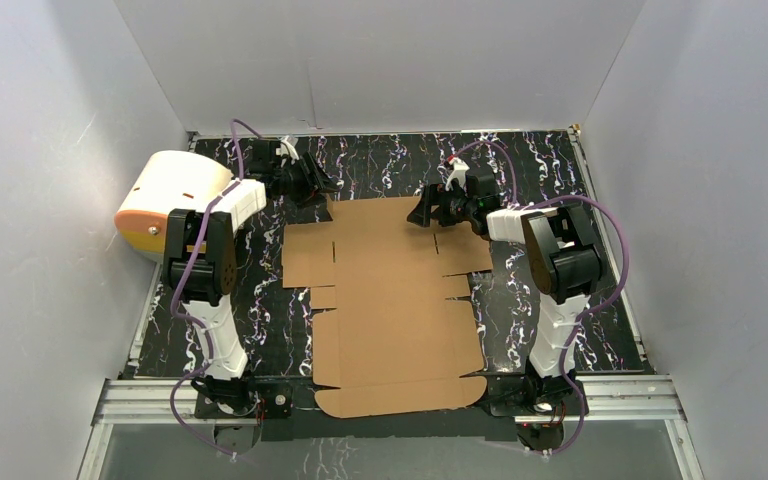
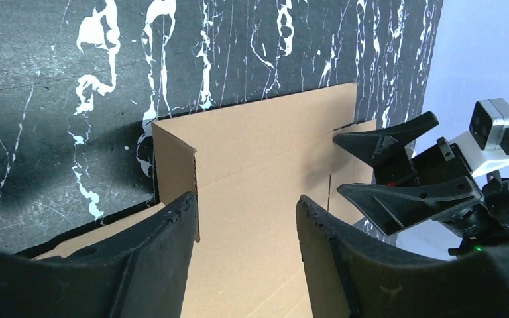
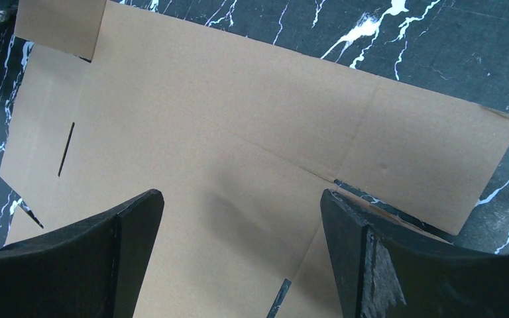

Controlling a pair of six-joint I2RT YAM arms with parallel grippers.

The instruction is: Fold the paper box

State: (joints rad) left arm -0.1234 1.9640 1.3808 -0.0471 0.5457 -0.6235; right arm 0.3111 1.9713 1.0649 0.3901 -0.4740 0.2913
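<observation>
The paper box [image 1: 390, 300] is a flat brown die-cut cardboard sheet with flaps and slots, lying unfolded on the black marbled table. My left gripper [image 1: 312, 183] is open at the sheet's far left corner. In the left wrist view the cardboard [image 2: 258, 172] lies between and beyond my fingers, with its left edge beside one fingertip [image 2: 179, 212]. My right gripper [image 1: 430, 212] is open above the sheet's far right part. In the right wrist view the sheet [image 3: 225, 132] fills the space under the wide-open jaws, and nothing is held.
A cream-white cylinder with an orange face [image 1: 165, 200] lies at the table's left edge, behind the left arm. Grey walls close in the table on three sides. A metal rail [image 1: 390, 395] runs along the near edge under the sheet's front flap.
</observation>
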